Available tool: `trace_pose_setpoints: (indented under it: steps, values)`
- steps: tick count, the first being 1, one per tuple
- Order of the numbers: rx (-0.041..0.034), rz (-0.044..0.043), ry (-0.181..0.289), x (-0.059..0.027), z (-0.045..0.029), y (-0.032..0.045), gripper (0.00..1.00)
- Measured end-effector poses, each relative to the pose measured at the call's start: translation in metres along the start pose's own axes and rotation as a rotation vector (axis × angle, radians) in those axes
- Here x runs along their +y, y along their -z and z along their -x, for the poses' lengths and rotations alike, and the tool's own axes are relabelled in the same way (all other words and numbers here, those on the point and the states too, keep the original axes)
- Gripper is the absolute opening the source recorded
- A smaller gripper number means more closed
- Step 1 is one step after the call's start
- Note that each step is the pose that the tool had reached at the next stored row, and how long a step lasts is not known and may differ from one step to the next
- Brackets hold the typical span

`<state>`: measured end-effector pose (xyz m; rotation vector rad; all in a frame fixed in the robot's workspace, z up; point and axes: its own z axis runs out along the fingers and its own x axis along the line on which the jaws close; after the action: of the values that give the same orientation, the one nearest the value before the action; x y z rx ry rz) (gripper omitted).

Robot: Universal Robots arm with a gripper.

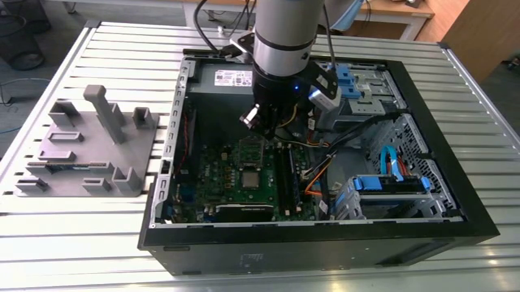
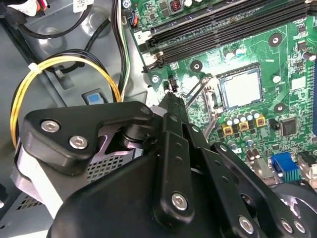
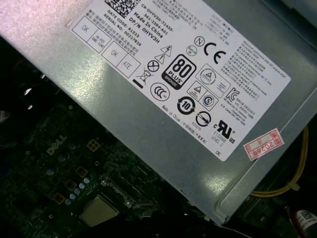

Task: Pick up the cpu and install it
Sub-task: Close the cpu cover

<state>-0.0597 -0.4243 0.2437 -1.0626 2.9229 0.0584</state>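
The cpu (image 1: 251, 179), a small flat square with a dull silver top, sits in its socket in the middle of the green motherboard (image 1: 213, 177), inside the open black computer case (image 1: 325, 243) on the ribbed metal surface (image 1: 81, 243). The black, bolted tool (image 1: 262, 126) hangs above the board with its tip short of the chip (image 2: 241, 88); it is closed, with nothing in it. A grey blocky tray (image 1: 81, 146) lies at the exterior view's left.

slatted metal table (image 1: 81, 243), wooden desk (image 1: 406, 9)
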Motion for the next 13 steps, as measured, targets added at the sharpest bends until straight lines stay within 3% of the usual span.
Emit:
trace_pose_setpoints:
  steps: [7,13]
  values:
    - [-0.0001,0.0013,0.015,-0.0006,0.0003,0.0001,0.11]
    - [0.0015,0.0037,0.074,-0.0011,0.0010,0.0000,0.11]
